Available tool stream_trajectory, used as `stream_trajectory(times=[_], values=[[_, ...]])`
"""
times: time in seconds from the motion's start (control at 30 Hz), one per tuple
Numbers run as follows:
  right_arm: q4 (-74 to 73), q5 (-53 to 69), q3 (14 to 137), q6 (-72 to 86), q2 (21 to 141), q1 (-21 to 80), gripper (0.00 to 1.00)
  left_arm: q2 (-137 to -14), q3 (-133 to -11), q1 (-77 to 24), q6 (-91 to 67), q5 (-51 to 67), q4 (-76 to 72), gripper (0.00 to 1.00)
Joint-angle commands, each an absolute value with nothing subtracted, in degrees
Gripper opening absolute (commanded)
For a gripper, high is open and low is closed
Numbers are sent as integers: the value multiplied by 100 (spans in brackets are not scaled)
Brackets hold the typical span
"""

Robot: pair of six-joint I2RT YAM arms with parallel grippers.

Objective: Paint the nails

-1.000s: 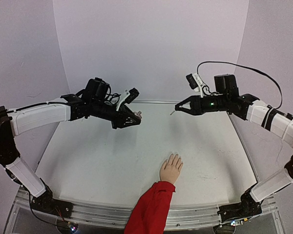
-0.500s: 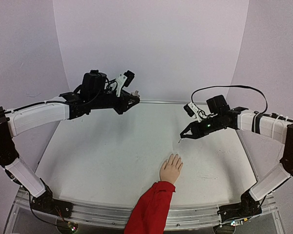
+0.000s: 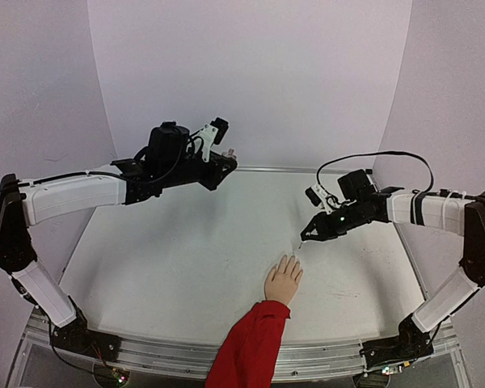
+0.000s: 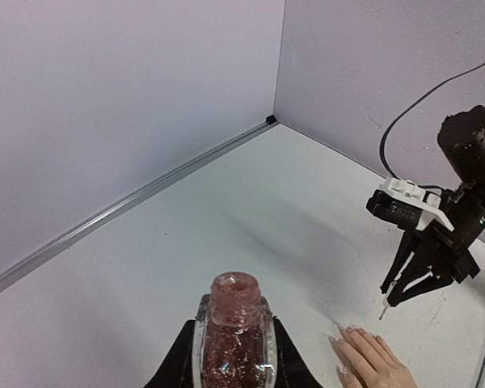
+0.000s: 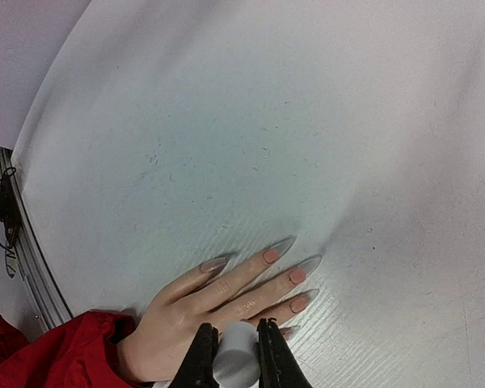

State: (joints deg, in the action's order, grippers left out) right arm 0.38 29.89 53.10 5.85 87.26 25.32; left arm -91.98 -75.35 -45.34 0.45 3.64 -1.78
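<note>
Painting barely begun, I'd say – brush poised by the nails
L pincer grips open polish bottle; R pincer pinches brush just above mannequin hand – prob. all nails left to do

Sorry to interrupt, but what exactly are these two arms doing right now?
The left gripper holds an open bottle of pinkish polish raised over the table. The right gripper grips a small brush, its tip close by the nails of the mannequin hand lying flat in a red sleeve. Several nails show pink patches.
</note>
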Motion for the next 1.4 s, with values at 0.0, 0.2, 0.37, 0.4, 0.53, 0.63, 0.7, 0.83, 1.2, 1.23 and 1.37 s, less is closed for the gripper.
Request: stream_trajectory(times=[0.0, 0.2, 0.37, 0.4, 0.53, 0.63, 0.7, 0.83, 1.2, 1.23, 1.37], values=[[132, 2550, 5286, 1097, 8783, 2547, 0, -9091, -7703, -4584, -554, -301, -342, 0], [-339, 2131, 5441, 1398, 8800, 2546, 0, -9061, -7918, -4685, -775, -291, 43, 0], [-488, 2269, 5530, 1372, 9087, 2544, 0, -9325, -8552, -4685, -532, -94, 477, 0], [-383, 2296, 5483, 1488, 9077, 2545, 0, -9387, -8669, -4680, -472, -78, 571, 0], [-263, 2375, 5552, 1600, 9180, 2550, 0, -9623, -9020, -4676, -359, -18, 767, 0], [-271, 2473, 5675, 1558, 9383, 2558, 0, -9807, -9277, -4669, -204, 207, 886, 0], [-289, 2502, 5773, 1547, 9524, 2601, 0, -9895, -9384, -4634, -174, 256, 934, 0], [-402, 2448, 5871, 1512, 9633, 2670, 0, -9949, -9431, -4557, -244, 371, 949, 0], [-764, 2198, 6082, 1521, 9883, 2740, 0, -10109, -9539, -4493, -216, 437, 955, 0], [-765, 2186, 6090, 1524, 9898, 2745, 0, -10120, -9544, -4484, -220, 446, 958, 0], [-834, 2099, 6089, 1569, 9937, 2752, 0, -10134, -9554, -4475, -202, 458, 958, 0]])
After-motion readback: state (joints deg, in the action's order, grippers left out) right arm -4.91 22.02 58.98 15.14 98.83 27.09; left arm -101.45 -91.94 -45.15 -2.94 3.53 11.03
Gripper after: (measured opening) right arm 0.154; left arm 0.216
